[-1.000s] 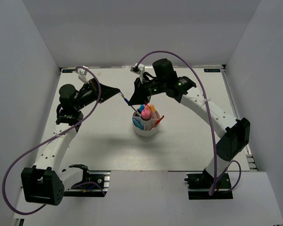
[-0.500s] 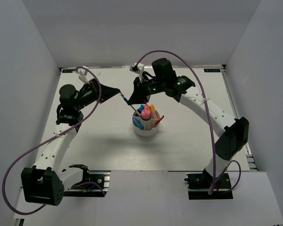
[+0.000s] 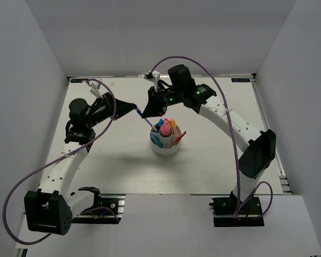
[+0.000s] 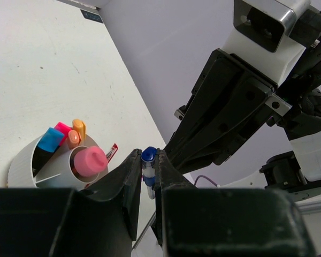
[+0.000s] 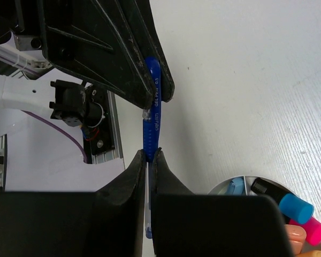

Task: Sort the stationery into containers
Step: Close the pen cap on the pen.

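white plastic, low and round, the cup (image 3: 166, 150) is the task thing nearest my bases. it sits about mid-table, with bare tabletop (image 3: 112, 160) showing on every side of it. its compartments already carry stationery standing on end: a pink highlighter (image 4: 91, 160) in the central well, and around it a blue-capped highlighter (image 4: 51, 140), an orange highlighter (image 4: 78, 129) and a thin red pen (image 4: 112, 152). that upright packing is, i judge, why the next piece has to arrive end-down rather than flat.

just beyond the cup's far-left rim both my grippers meet on one blue pen (image 5: 153, 110). my left gripper (image 4: 146, 160) is clamped on its upper end and my right gripper (image 5: 148, 156) is clamped lower on the barrel. the pen slants down toward the cup. i read this as a hand-over, with two grips at once so the pen never goes loose while one hand takes it at a better angle. whether its lower tip touches the rim i cannot tell.

room is tight right here: my fingers are almost nose to nose but the standing caps are well below them. i would part the hands along the pen's own line. farther out, the tabletop's back edge and the grey walls (image 3: 37, 64) are well apart from the work.
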Robot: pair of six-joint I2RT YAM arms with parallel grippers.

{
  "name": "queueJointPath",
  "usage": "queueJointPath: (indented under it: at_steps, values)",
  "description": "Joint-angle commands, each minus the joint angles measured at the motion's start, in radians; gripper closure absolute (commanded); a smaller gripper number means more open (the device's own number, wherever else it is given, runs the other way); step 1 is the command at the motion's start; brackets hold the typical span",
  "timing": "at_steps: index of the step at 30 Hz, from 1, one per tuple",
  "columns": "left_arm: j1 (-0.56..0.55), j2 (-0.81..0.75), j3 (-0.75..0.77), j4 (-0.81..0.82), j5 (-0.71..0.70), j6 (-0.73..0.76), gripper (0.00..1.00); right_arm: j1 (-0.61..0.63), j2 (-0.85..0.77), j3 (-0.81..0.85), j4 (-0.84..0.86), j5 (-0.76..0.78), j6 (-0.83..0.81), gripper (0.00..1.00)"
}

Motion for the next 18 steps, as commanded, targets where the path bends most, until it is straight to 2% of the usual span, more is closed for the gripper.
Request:
queueJointPath:
  at_steps: [1, 18]
  values:
    - [-0.010, -0.029, -0.028, -0.032, 0.018, 0.025, 1.00, 0.000, -0.004, 0.069, 0.079, -0.007, 0.019, 1.00]
    - [-0.029, -0.022, -0.079, -0.033, 0.016, 0.019, 1.00, 0.001, 0.056, 0.169, 0.107, -0.061, 0.045, 1.00]
